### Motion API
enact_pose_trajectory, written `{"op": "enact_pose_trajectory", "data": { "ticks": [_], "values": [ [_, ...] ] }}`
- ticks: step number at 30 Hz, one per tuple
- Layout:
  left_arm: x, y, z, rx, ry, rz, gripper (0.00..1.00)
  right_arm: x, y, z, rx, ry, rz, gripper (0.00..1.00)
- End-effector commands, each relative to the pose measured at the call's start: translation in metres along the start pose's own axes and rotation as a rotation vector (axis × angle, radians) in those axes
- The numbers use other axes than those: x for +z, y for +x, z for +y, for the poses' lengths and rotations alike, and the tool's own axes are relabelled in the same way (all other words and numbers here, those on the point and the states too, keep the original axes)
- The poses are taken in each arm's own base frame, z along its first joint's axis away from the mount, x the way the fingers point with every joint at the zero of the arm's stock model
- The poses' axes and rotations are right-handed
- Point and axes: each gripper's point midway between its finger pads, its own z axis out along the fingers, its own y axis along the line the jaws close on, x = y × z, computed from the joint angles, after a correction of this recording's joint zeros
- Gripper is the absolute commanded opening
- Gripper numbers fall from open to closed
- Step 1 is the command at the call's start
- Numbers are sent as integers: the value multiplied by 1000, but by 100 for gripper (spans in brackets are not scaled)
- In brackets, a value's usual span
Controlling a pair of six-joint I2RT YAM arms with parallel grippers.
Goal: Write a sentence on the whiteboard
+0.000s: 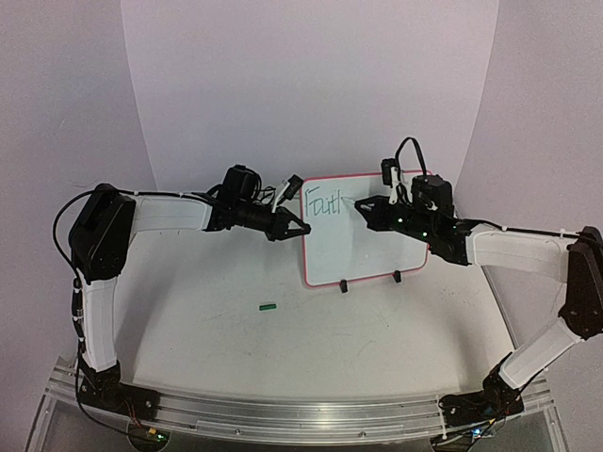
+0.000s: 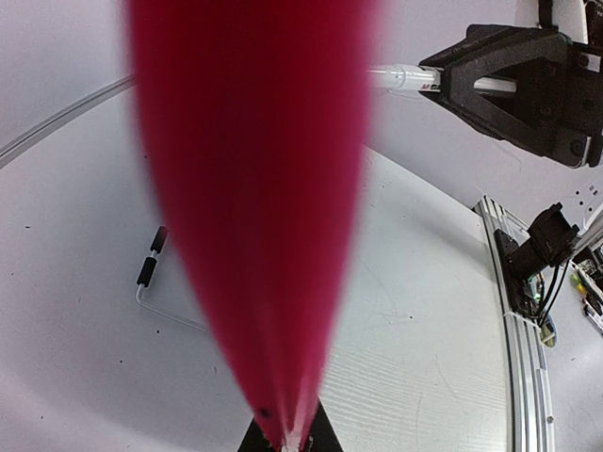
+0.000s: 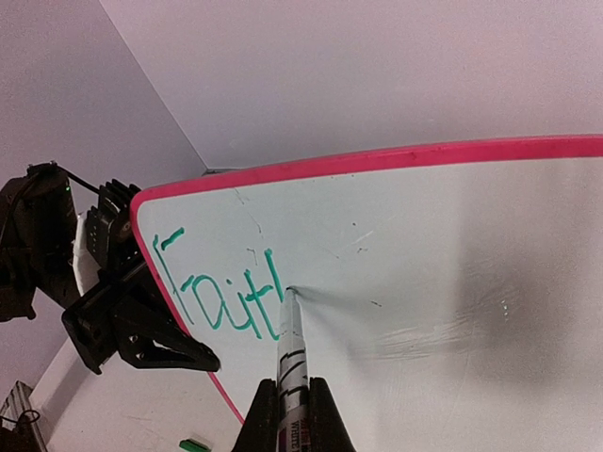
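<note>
The whiteboard [image 1: 367,250] stands upright on the table, its red-pink rim [image 2: 254,188] filling the left wrist view. My left gripper [image 1: 294,229] is shut on the board's left edge; its jaws [image 2: 287,441] pinch the rim. My right gripper [image 1: 366,209] is shut on a marker [image 3: 291,348]. The marker's tip touches the board just right of the last green stroke. The sentence [image 3: 221,287] reads "Fait" plus one tall stroke, at the board's top left [image 1: 322,205]. In the right wrist view, my right gripper [image 3: 292,414] sits at the bottom edge.
A small green cap [image 1: 268,306] lies on the table in front of the board. The board's two black feet [image 1: 345,286] rest on the table. An aluminium rail [image 1: 301,414] runs along the near edge by the arm bases.
</note>
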Motion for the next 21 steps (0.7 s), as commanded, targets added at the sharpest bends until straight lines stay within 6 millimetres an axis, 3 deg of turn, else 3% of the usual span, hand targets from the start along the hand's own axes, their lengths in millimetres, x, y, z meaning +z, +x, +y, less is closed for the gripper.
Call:
{"op": "enact_pose_trajectory", "data": {
  "ticks": [1, 11, 17, 21],
  "values": [
    [20, 64, -15, -118, 48, 188, 0, 0, -27, 2, 7, 10, -78, 0],
    [19, 63, -15, -115, 48, 186, 0, -5, -27, -5, 16, 48, -90, 0],
    [19, 62, -16, -115, 48, 186, 0, -2, -24, 13, -23, -49, -59, 0],
    [19, 63, -15, -116, 48, 186, 0, 1, -22, 14, -24, -60, -47, 0]
  ]
}}
